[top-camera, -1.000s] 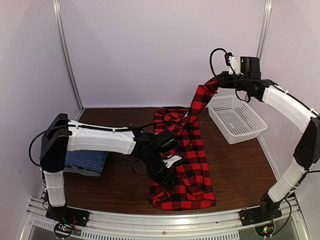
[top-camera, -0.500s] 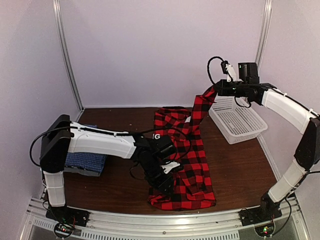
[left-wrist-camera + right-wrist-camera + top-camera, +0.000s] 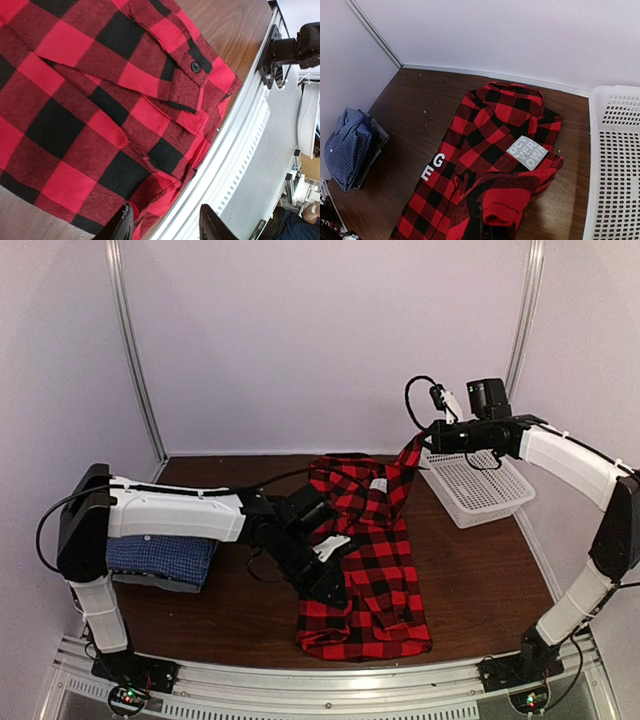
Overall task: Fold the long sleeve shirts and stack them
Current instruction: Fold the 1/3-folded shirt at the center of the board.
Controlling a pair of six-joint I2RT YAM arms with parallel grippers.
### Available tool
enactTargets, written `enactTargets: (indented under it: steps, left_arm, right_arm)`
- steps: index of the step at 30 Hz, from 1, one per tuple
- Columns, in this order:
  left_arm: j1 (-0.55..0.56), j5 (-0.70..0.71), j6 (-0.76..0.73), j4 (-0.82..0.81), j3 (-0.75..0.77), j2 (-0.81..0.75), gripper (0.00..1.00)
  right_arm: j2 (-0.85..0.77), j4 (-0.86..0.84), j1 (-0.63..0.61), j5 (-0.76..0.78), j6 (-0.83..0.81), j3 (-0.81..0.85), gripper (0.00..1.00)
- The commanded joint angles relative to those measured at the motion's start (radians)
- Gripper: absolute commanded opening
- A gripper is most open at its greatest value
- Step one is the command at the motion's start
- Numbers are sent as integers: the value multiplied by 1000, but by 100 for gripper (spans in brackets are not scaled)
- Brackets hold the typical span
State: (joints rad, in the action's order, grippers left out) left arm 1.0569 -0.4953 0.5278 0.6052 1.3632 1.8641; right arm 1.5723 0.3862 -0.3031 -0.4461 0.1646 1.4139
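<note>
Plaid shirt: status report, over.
Left gripper open, empty, over shirt's edge. Right gripper shut on plaid shirt sleeve, raised. Basket just right of it; blue shirt far left, clear.

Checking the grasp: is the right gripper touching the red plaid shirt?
Touching. The right wrist view shows the right gripper pinching the red plaid shirt by its sleeve cuff.

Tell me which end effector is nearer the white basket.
Right. The right end effector is beside the white basket, gripping the plaid shirt by a sleeve; the left end effector is far off, above its hem.
</note>
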Motion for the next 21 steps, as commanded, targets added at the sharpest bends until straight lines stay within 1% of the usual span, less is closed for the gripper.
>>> enactTargets:
  steps: [1, 8, 14, 17, 21]
  left_arm:
    - [-59, -20, 67, -95, -79, -39, 43]
    - [-58, -112, 92, -177, -174, -14, 40]
    - [-42, -186, 115, -241, -239, -1, 39]
    - [-42, -167, 142, -263, -262, -19, 39]
    - [-65, -92, 182, -272, -285, -81, 41]
  right_arm:
    - [-28, 58, -62, 8, -16, -27, 0]
    - [-13, 99, -147, 46, -6, -39, 0]
    - [25, 186, -241, 126, -36, -10, 0]
    - [51, 256, -309, 183, -50, 4, 0]
    - [81, 319, -389, 224, -57, -2, 0]
